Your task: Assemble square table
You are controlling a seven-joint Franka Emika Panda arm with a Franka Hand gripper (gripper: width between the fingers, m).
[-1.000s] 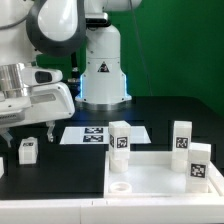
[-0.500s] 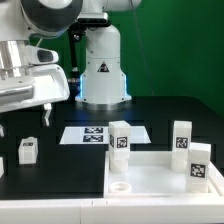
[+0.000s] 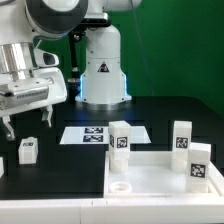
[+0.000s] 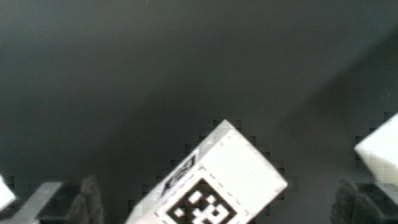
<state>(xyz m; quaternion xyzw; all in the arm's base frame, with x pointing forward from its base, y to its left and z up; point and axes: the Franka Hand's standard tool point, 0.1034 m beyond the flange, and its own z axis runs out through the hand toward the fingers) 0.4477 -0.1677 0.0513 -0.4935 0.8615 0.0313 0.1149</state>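
Observation:
The white square tabletop [image 3: 160,178] lies at the front on the exterior view's right, with a round hole [image 3: 120,186] at its near left corner. Three tagged white legs stand upright by it: one [image 3: 120,138] at its far left corner, one [image 3: 181,137] at its far edge, one [image 3: 200,165] on its right side. A tagged leg [image 3: 28,150] lies on its side on the black table at the left. My gripper [image 3: 28,126] hangs just above it, open and apart from it. In the wrist view this leg [image 4: 222,180] shows between my dark fingers [image 4: 75,200], untouched.
The marker board [image 3: 95,133] lies flat behind the tabletop. The arm's white base [image 3: 103,70] stands at the back. Another white piece [image 3: 1,167] is cut off by the exterior view's left edge, and a white piece [image 4: 379,150] shows at the wrist view's edge.
The hand rose and turned, then came down a little over the leg at the left. Both fingers now show, spread slightly wider. The parts have not moved.

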